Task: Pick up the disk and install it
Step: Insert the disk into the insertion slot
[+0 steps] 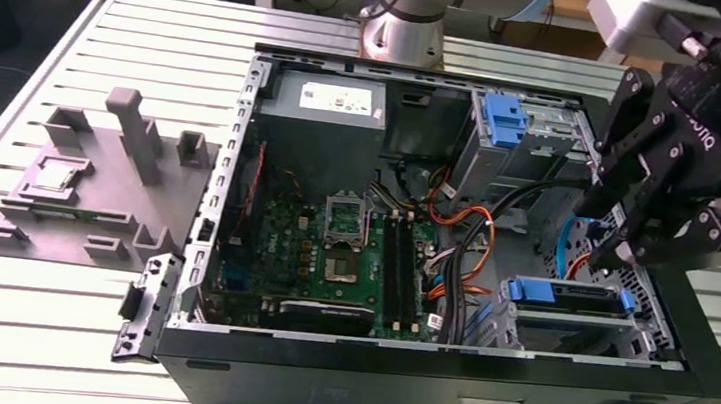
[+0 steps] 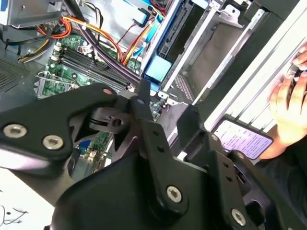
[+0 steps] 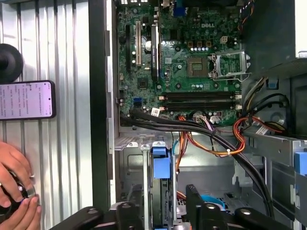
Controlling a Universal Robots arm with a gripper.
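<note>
The disk [image 1: 568, 296] stands on edge in the drive cage at the near corner of the open computer case [image 1: 450, 377], on the exterior view's right. Its blue rail faces up. In the first wrist view the disk [image 3: 161, 168] shows edge-on with its blue tab, and the blue tab of the disk [image 2: 158, 69] shows again in the second wrist view. My gripper [image 1: 612, 257] hangs just above it. The gripper [image 3: 160, 203] is open, one black finger on each side of the disk with a gap to each. Nothing is held in the gripper [image 2: 165, 108].
Orange and black cables [image 3: 216, 139] run beside the cage. The motherboard [image 1: 328, 249], a silver power-supply box [image 1: 331, 103] and a bare blue bracket [image 1: 504, 117] fill the case. A grey fixture [image 1: 94, 184] stands on the exterior view's left. A person's hand [image 3: 14, 191] and a phone [image 3: 26, 99] lie outside the case.
</note>
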